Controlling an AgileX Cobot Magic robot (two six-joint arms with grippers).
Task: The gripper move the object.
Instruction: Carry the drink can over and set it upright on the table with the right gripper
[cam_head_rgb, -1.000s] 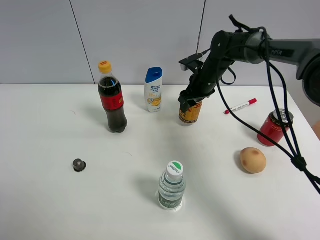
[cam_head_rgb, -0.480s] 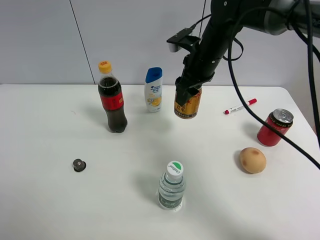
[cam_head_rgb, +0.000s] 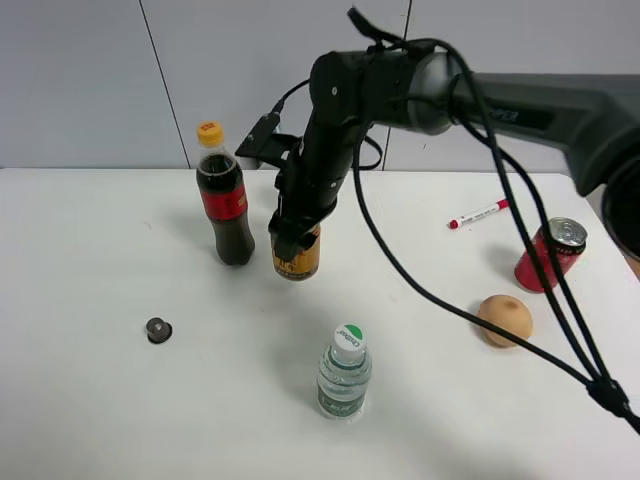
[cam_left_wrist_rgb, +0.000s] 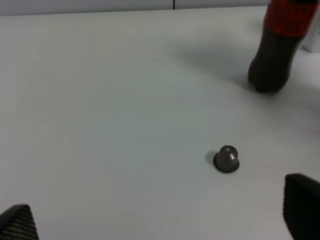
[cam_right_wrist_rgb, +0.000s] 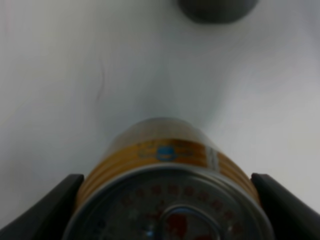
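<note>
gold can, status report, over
Right gripper shut on gold can, upright. Left gripper open, empty, high over table. Cola bottle close beside can, gap showing; water bottle in front.

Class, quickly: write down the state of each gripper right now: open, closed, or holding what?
Left gripper: open, holding nothing.
Right gripper: closed on the gold can.

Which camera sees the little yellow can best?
The exterior high view: the yellow can shows side-on, held by the claw near the cola bottle. The right wrist view shows only its blurred top and upper side. The left wrist view misses it.
</note>
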